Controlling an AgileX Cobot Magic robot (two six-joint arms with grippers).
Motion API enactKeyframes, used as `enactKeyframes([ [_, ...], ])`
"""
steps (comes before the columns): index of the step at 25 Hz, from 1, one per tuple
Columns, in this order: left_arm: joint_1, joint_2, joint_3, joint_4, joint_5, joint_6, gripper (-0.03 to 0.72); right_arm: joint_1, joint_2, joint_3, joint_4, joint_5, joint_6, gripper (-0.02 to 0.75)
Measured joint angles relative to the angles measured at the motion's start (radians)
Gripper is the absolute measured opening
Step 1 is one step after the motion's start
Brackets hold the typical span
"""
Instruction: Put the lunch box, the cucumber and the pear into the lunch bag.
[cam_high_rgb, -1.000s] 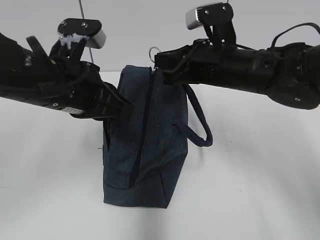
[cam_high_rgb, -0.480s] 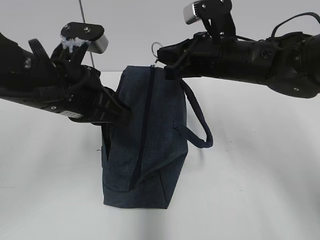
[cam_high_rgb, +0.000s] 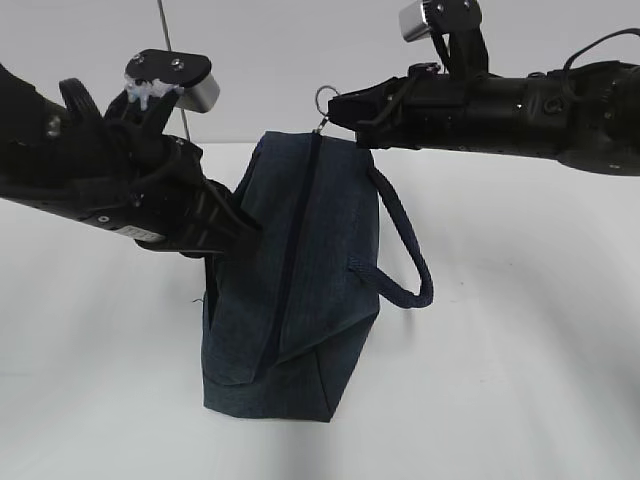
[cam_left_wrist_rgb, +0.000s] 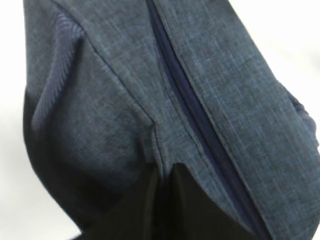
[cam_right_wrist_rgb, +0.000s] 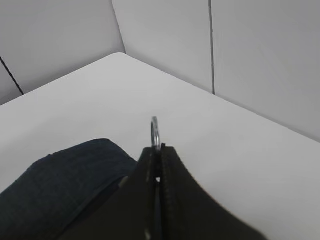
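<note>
lunch bag (cam_high_rgb: 290, 290) upright on table (cam_high_rgb: 520, 350), both fingers gripping it

A plain white surface (cam_high_rgb: 520, 380) runs right back to a pale wall. The only thing standing on it is the dark navy lunch bag (cam_high_rgb: 300, 300), up on its narrow end near the middle, leaning a little with its closed zipper line (cam_high_rgb: 295, 250) facing the room. One looped handle (cam_high_rgb: 405, 250) droops off its right side, hanging clear of the surface.
</note>
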Motion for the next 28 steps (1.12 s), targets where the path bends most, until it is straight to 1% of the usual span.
enactKeyframes([
  [4,0.0,-0.03,0.0,0.029,0.027,0.0,0.01,-0.014,0.03,-0.042,-0.071,-0.013,0.084,0.0],
  [11,0.0,-0.048,0.0,0.046,0.067,0.0,0.008,-0.042,0.076,-0.082,-0.142,-0.052,0.195,0.0],
  [20,0.0,-0.07,0.0,0.053,0.094,0.0,0.006,-0.1,0.126,-0.104,-0.207,-0.134,0.315,0.0],
  [25,0.001,-0.082,0.003,0.064,0.124,-0.002,0.006,-0.106,0.185,-0.14,-0.25,-0.174,0.392,0.0],
  [28,0.001,-0.088,0.003,0.098,0.131,-0.029,0.006,-0.106,0.201,-0.143,-0.252,-0.182,0.405,0.0],
])
